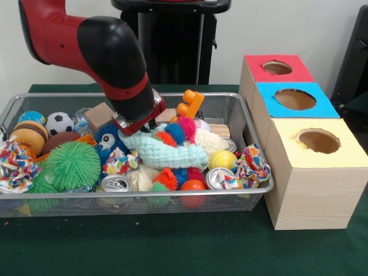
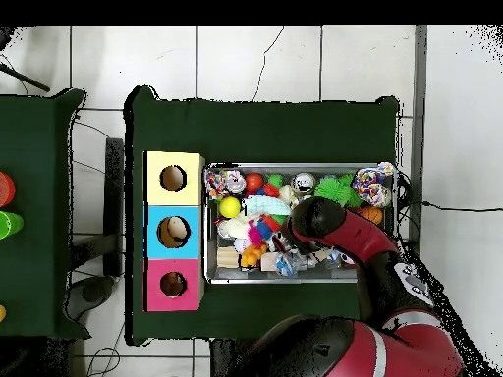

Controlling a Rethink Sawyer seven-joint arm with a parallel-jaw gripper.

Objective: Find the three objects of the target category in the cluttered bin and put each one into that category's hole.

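A wire mesh bin [image 1: 190, 194] holds a heap of toys, balls, cans and blocks. My gripper [image 1: 137, 127] is down inside it, left of the middle, its tip sunk behind a mint knitted toy [image 1: 167, 153] and a blue fuzzy toy [image 1: 107, 141]. From overhead the gripper [image 2: 295, 224] sits over the bin's middle. Beside the bin a wooden box shows a red hole [image 1: 277, 68], a blue hole [image 1: 295, 99] and a yellow hole [image 1: 318, 141]. The mint knitted toy is held.
In the bin lie a green spiky ball [image 1: 72, 165], a soccer ball [image 1: 59, 122], two cans [image 1: 115, 183], a yellow ball [image 1: 222, 160], an orange ball [image 1: 192, 185], patterned cloth bundles [image 1: 250, 167], an orange plastic block [image 1: 190, 104] and a wooden block [image 1: 99, 114].
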